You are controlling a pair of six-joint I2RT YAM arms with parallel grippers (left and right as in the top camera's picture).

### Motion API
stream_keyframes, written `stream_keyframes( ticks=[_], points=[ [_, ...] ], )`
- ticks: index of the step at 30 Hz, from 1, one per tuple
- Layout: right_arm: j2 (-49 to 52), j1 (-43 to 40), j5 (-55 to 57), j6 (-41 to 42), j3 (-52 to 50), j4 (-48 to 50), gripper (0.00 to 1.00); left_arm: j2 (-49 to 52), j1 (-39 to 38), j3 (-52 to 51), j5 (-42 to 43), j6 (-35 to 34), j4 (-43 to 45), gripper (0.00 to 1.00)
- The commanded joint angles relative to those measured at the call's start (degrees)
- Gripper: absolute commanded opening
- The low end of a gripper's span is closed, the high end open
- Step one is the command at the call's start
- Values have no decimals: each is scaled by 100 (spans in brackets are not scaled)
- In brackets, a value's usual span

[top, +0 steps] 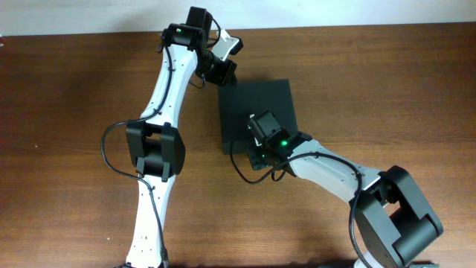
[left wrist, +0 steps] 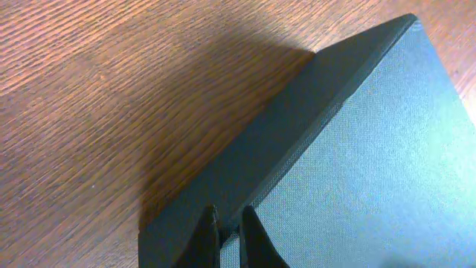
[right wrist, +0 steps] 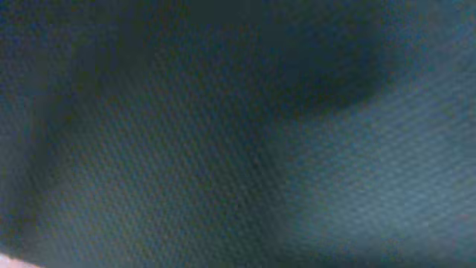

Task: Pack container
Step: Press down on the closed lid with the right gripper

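Nearly pressed together, left gripper (left wrist: 227,240) fingers pinch a corner edge of the matte dark green-black rectangular container (top: 256,104), which lies flat, closed, near-square and slightly skewed on the brown wooden table (top: 74,89); right gripper (top: 260,132) hovers over its near edge, spread indiscernible

The place reads as a robotics lab or test bench, not a home or shop: a left arm (top: 167,82) and a right arm (top: 327,171), both white and black, work over a plain brown wooden table (top: 59,112). Loose black cables (top: 105,145) loop off their joints and small green lights (top: 283,144) glow on their wrists. A dark matte box (top: 260,97) lies on the wood between them, a pale strip of wall or floor (top: 335,11) runs beyond the table's far edge, and the light is flat and even, as from indoor ceiling lamps.
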Motion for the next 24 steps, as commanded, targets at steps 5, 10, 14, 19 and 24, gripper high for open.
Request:
stream_keyframes(
  ticks=[5, 10, 14, 19, 24],
  points=[
    [39, -15, 210, -85, 136, 573, 4, 48, -273, -37, 247, 72, -297, 2],
    [-151, -24, 170, -85, 264, 466, 8, 46, -59, 170, 251, -256, -190, 9],
    [-702, -31, 227, -20, 1158, 232, 8, 44, 468, 1019, 256, -916, -304, 22],
    [-964, -219, 251, -46, 2579, -520, 8, 39, 1093, 2284, 254, -1429, -664, 49],
    [-964, -855, 245, -46, 3517, -1329, 8, -221, 1716, 2778, 229, -1740, -870, 55]
  ],
)
